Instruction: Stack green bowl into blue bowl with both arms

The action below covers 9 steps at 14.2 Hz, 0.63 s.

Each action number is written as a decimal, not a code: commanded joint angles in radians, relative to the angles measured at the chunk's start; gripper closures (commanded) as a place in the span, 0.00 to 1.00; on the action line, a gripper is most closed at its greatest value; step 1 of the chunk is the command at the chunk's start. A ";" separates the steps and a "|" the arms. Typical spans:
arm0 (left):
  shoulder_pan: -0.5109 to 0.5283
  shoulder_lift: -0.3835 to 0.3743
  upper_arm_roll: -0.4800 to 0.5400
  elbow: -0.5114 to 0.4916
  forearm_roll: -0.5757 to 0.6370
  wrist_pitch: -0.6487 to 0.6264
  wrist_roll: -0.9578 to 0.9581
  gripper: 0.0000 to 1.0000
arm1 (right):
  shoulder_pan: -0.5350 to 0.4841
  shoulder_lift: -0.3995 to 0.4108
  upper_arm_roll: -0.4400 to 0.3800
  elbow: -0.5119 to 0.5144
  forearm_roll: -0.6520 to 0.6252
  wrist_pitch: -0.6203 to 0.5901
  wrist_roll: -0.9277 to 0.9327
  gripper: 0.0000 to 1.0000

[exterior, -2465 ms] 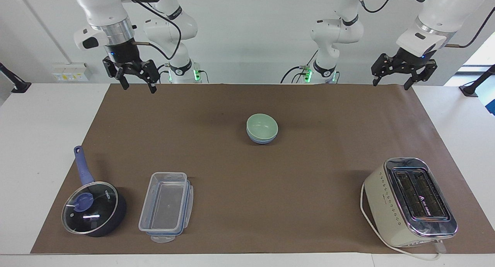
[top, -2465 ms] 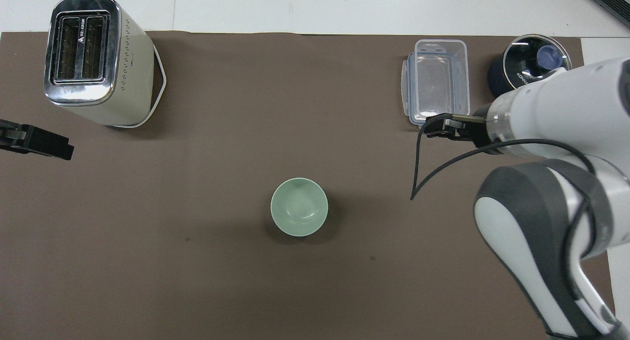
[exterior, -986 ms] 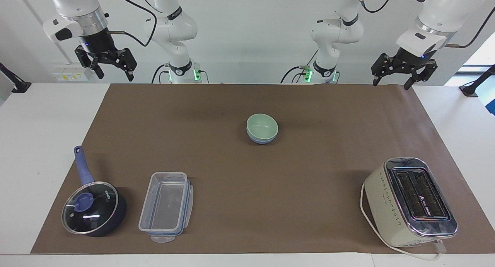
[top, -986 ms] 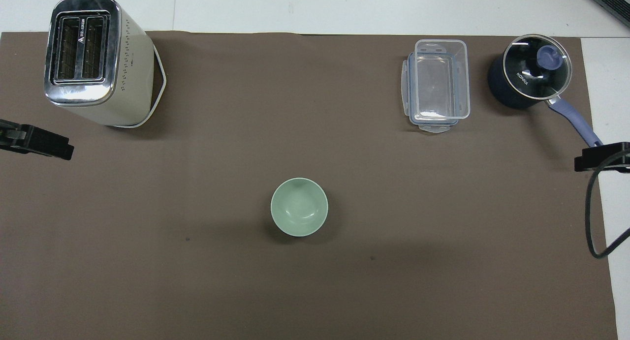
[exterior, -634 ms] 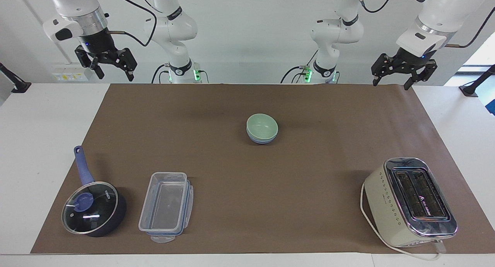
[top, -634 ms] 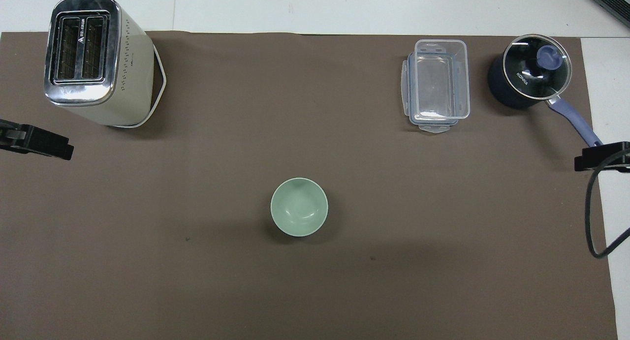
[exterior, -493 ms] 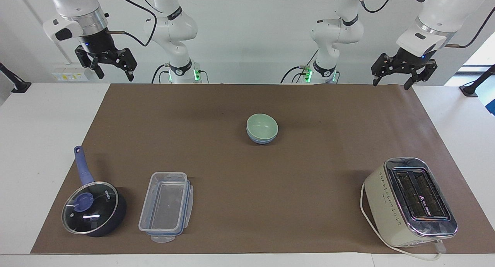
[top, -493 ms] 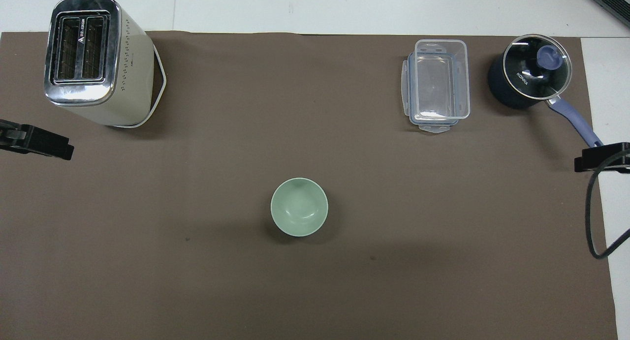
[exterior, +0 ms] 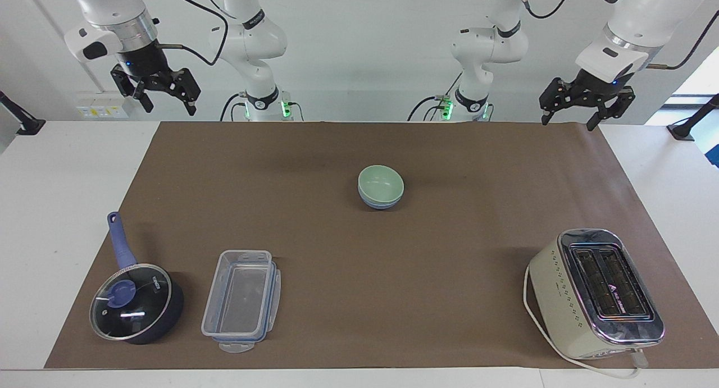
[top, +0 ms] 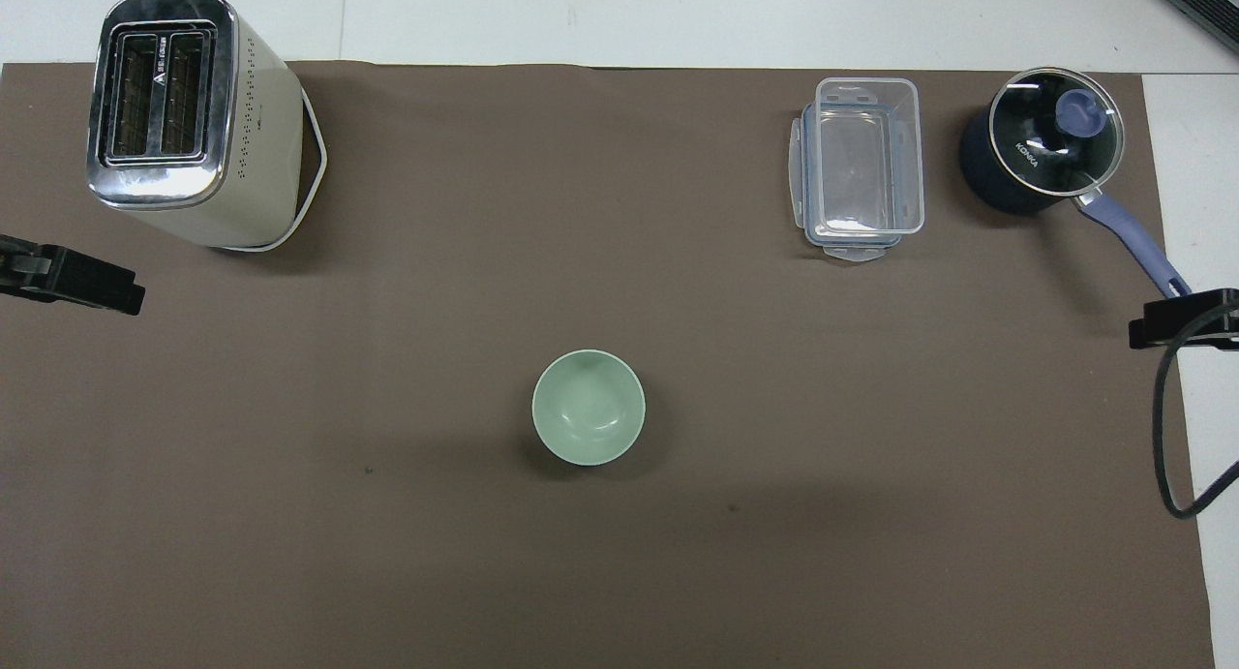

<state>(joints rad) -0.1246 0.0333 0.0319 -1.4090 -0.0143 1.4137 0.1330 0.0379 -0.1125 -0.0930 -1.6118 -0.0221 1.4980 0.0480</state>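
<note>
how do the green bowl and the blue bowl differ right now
The green bowl sits on top, nested inside the blue bowl, which rests on the brown mat. The green bowl's inside shows fully; only the blue bowl's lower outer wall peeks out. Pale mint against periwinkle. Both are round, plain, upright and look about the same size.

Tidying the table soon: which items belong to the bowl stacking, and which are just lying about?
Job: pale mint-green bowl, nested in periwinkle-blue bowl.
Lying about: cream two-slot toaster, clear plastic lidded container, dark-blue glass-lidded saucepan.
</note>
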 commanded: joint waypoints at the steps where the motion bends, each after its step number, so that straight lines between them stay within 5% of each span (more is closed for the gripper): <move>1: 0.010 -0.027 -0.004 -0.030 -0.013 -0.005 -0.009 0.00 | -0.001 -0.001 0.001 0.007 0.011 -0.016 -0.011 0.00; 9: 0.011 -0.027 -0.004 -0.030 -0.013 -0.005 -0.009 0.00 | -0.001 -0.006 0.007 0.016 0.013 -0.048 -0.016 0.00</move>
<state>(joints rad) -0.1246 0.0333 0.0319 -1.4090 -0.0143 1.4137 0.1330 0.0401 -0.1146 -0.0911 -1.6091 -0.0218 1.4750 0.0480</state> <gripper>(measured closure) 0.000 0.000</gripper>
